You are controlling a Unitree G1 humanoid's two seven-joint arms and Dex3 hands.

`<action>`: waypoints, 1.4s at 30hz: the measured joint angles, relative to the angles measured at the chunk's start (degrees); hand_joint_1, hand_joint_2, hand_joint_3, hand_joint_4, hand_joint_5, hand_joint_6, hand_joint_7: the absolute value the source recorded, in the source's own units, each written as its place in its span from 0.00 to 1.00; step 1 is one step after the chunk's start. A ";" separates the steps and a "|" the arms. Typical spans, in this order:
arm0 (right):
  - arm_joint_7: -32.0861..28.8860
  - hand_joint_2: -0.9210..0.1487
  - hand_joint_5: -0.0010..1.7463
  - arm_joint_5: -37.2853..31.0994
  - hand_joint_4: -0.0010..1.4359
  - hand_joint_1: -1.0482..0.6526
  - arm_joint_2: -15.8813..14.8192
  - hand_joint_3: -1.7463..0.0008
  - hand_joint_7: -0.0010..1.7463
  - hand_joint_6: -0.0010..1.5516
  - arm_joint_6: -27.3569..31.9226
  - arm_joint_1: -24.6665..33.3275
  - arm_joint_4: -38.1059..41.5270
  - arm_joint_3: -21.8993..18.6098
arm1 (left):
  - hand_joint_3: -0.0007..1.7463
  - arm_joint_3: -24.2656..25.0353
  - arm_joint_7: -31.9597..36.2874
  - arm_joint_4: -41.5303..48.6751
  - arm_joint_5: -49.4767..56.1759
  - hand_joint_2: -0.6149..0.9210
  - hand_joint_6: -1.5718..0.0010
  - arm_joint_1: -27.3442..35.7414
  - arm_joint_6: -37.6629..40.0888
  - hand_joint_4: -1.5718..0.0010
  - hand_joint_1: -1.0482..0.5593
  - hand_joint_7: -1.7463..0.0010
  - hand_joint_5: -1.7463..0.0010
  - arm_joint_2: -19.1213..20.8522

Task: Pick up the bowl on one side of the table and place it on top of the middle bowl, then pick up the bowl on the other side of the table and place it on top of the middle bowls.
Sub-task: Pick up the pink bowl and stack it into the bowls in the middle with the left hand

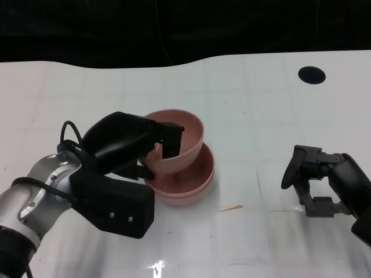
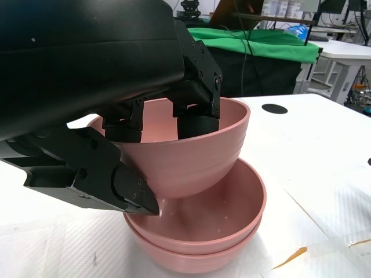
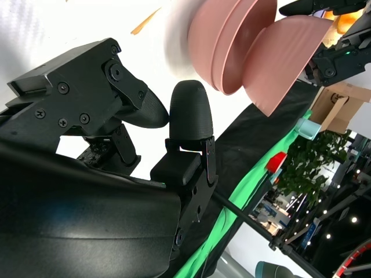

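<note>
Your left hand [image 1: 136, 145] grips the top pink bowl [image 1: 181, 139] by its near rim, fingers [image 2: 197, 119] hooked down inside the wall and the thumb pressed against the outside. The bowl sits tilted, its near edge raised and its base down inside the stacked bowls [image 1: 188, 185] beneath it. From the left wrist view you can see two nested rims in that lower stack [image 2: 203, 243], and the held bowl [image 2: 191, 156] resting into the upper one, off to the far side rather than seated level.

Your right hand [image 1: 316, 179] hangs over the table [image 1: 243, 104] well apart from the bowls, holding nothing, with its fingers and thumb closed together.

Between the stack and your right hand lies a wide stretch of bare white surface, marked only by a small orange sliver [image 1: 231, 208] just beside the stack. The table's far edge runs wavy behind the bowls, with plenty of white surface between it and them. A dark round hole [image 1: 311, 74] sits near the far right, well away from both hands. Your left forearm [image 1: 35, 197] crosses the near left corner.
</note>
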 measured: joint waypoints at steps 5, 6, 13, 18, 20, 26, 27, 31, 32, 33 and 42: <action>-0.05 0.37 1.00 -0.02 0.61 0.57 0.00 0.29 0.88 0.48 -0.01 -0.14 0.02 0.00 | 0.07 -0.65 0.00 0.45 0.02 0.99 0.66 -0.36 -0.63 0.54 0.66 0.00 0.00 -0.28; -0.07 0.37 1.00 -0.05 0.61 0.57 0.00 0.29 0.88 0.48 -0.04 -0.18 0.05 0.00 | 0.06 -0.80 0.00 0.59 0.08 0.99 0.66 -0.50 -0.64 0.54 0.66 0.00 0.00 -0.36; -0.09 0.37 1.00 -0.14 0.61 0.58 0.00 0.29 0.88 0.49 -0.06 -0.25 0.08 -0.02 | 0.05 -1.70 1.67 2.46 1.26 0.97 0.66 -1.26 -2.82 0.55 0.68 0.00 0.00 -1.31; -0.18 0.36 1.00 -0.17 0.60 0.59 -0.01 0.30 0.88 0.48 -0.10 -0.26 0.13 -0.03 | 0.05 -2.37 1.86 3.16 1.50 0.99 0.68 -1.26 -3.05 0.56 0.66 0.00 0.00 -1.77; -0.15 0.36 1.00 -0.15 0.60 0.58 0.00 0.30 0.88 0.48 -0.10 -0.27 0.13 -0.05 | 0.05 -2.60 1.86 3.17 1.53 1.00 0.67 -1.26 -3.00 0.56 0.66 0.00 0.00 -1.78; -0.05 0.36 1.00 -0.12 0.60 0.59 -0.01 0.30 0.88 0.48 -0.14 -0.27 0.14 -0.14 | 0.07 -2.83 2.29 4.02 1.53 1.00 0.66 -1.26 -3.58 0.55 0.65 0.00 0.00 -1.86; -0.05 0.36 1.00 -0.12 0.60 0.59 -0.01 0.30 0.88 0.48 -0.15 -0.27 0.14 -0.14 | 0.07 -2.88 2.35 4.06 1.54 1.00 0.66 -1.26 -3.69 0.55 0.65 0.00 0.00 -1.86; -0.05 0.37 1.00 -0.12 0.60 0.59 -0.01 0.30 0.88 0.48 -0.17 -0.27 0.14 -0.15 | 0.07 -3.16 2.45 4.01 1.68 0.99 0.66 -1.26 -3.48 0.55 0.65 0.01 0.00 -1.88; -0.02 0.37 1.00 -0.10 0.60 0.59 -0.01 0.29 0.88 0.48 -0.18 -0.27 0.14 -0.15 | 0.07 -3.20 2.44 3.99 1.68 0.99 0.66 -1.26 -3.29 0.55 0.65 0.01 0.00 -1.90; 0.03 0.37 1.00 -0.05 0.60 0.59 -0.01 0.29 0.88 0.48 -0.18 -0.27 0.14 -0.15 | 0.07 -3.22 2.44 3.96 1.67 0.99 0.66 -1.26 -3.09 0.55 0.65 0.01 0.00 -1.92; 0.48 0.37 1.00 0.43 0.60 0.59 -0.01 0.29 0.89 0.48 -0.17 -0.26 0.13 -0.16 | 0.06 -3.25 2.44 3.90 1.56 0.99 0.65 -1.26 -2.84 0.54 0.67 0.02 0.00 -1.92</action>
